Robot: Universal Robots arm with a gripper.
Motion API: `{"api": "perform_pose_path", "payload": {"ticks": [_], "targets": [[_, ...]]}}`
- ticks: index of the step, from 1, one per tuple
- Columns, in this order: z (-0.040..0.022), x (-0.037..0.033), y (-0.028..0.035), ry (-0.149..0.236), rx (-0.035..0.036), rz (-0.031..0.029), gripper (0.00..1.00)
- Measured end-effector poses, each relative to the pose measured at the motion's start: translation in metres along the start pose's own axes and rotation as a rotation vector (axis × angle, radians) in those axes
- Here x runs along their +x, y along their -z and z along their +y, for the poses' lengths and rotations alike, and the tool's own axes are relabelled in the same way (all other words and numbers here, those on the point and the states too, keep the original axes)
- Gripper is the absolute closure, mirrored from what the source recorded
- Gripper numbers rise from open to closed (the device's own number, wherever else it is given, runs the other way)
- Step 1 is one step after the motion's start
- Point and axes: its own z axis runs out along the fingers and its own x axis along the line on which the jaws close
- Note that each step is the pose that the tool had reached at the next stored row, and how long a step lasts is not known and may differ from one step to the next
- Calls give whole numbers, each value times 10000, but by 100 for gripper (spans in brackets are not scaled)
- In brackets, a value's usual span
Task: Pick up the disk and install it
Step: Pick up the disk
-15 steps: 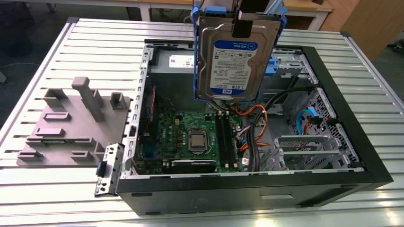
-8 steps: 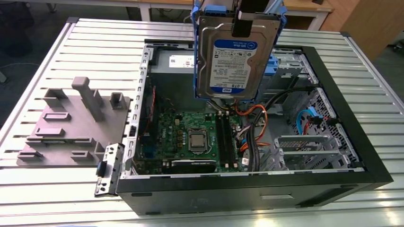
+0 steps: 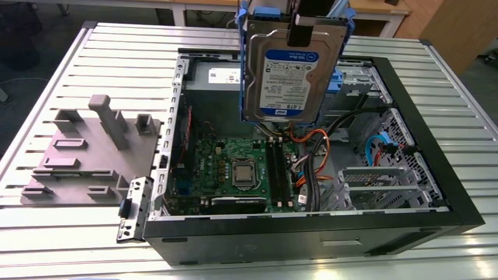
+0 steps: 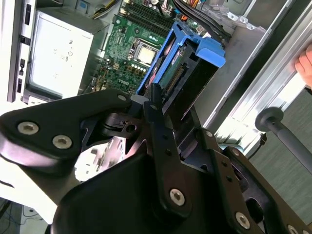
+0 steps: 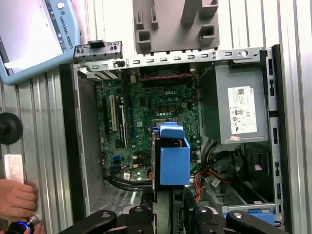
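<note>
Closest to the lens in both wrist views are the black metal links of the gripper (image 4: 161,105), matt and heavy, with bright screw heads; its fingers (image 4: 156,107) are closed tight on one short end of the disk (image 3: 284,76), and nothing else is in them. I see the disk hanging upright, lifted above the open case (image 3: 311,233) and over the green board (image 3: 233,169); it touches nothing below.

My worries, as a judgement only: the hold is on a narrow edge, and the disk's skin is smooth silver metal with a glossy white-and-blue label, so it may slip or swing if I move fast; the blue rails (image 5: 174,161) around it are thin plastic and can flex or catch on the sheet-metal edges of the case; the orange and black cables (image 3: 311,137) lie loose just under it and could snag a corner; a drop would strike the board, which is full of small fragile parts. A person's hand (image 5: 17,200) is beside the outer wall of the case, so I must be careful there too.

Around it, the grey power box (image 5: 239,109) is plain painted steel; the table (image 3: 116,58) is ribbed pale aluminium; a dull grey block (image 3: 86,151) with posts and slots lies on it.
</note>
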Motion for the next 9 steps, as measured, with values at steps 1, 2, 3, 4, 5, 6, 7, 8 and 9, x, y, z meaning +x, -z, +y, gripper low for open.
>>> {"api": "perform_pose_path", "payload": {"ticks": [1,2,3,4,5,6,7,8,9], "targets": [[-2,2,-1,0,-1,-1,65],[-3,5,0,-1,-2,0,65],[-5,12,-1,0,-3,0,65],[-8,25,-2,0,-4,-1,65],[-9,36,-2,0,-5,-3,65],[-11,45,-2,0,-6,-1,65],[-12,56,-2,0,-7,-1,65],[-14,70,-4,0,-6,-3,65],[-16,82,-3,0,-7,-1,65]]}}
